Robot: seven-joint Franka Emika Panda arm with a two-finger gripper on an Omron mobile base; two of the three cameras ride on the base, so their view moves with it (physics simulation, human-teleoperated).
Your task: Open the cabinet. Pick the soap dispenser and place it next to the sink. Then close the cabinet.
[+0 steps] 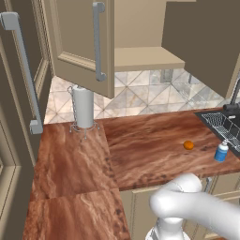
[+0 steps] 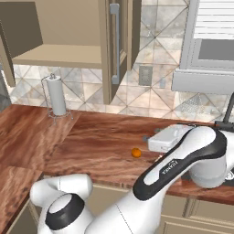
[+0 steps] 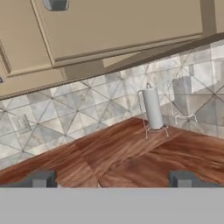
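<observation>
claw [image 3: 112,178] spread wide, hovering high over wooden counter [image 3: 131,153].

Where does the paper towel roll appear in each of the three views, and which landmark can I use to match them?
Left base view: paper towel roll stands left of centre, under the open cabinet door.
Right base view: the roll stands at left, against the tiled wall.
Hand view: the roll stands right of centre.
Shared landmark: the diamond-tiled wall behind it.

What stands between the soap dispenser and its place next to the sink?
Nothing visible does. The soap dispenser already stands on the counter right beside the sink. The orange ball lies apart on its other side, away from the sink. The cabinet doors are open.
</observation>
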